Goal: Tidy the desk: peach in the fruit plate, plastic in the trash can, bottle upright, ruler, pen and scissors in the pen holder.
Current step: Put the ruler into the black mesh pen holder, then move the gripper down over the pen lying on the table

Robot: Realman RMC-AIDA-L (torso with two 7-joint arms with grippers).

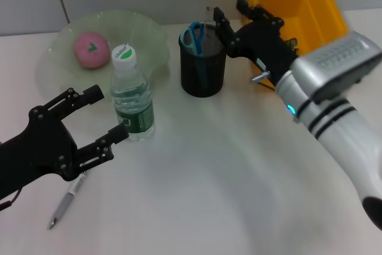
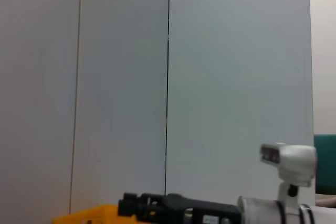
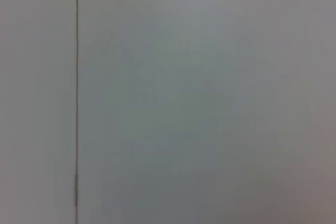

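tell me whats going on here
A two-armed robot is tidying a desk. The peach sits in the fruit plate, the bottle stands upright, and scissors are in the pen holder. The left pincer is open beside the bottle; the right pincer hovers by the holder. A pen lies on the desk.

A pink peach (image 1: 91, 49) lay in the pale green fruit plate (image 1: 146, 34); a clear bottle (image 1: 131, 103) stood upright beside it. Blue-handled scissors (image 1: 193, 35) sat in the black mesh pen holder (image 1: 203, 70); a pen (image 1: 67, 200) lay on the white surface (image 1: 203, 195).

Pen (image 1: 67, 200) partly under left end effector (image 1: 107, 115)
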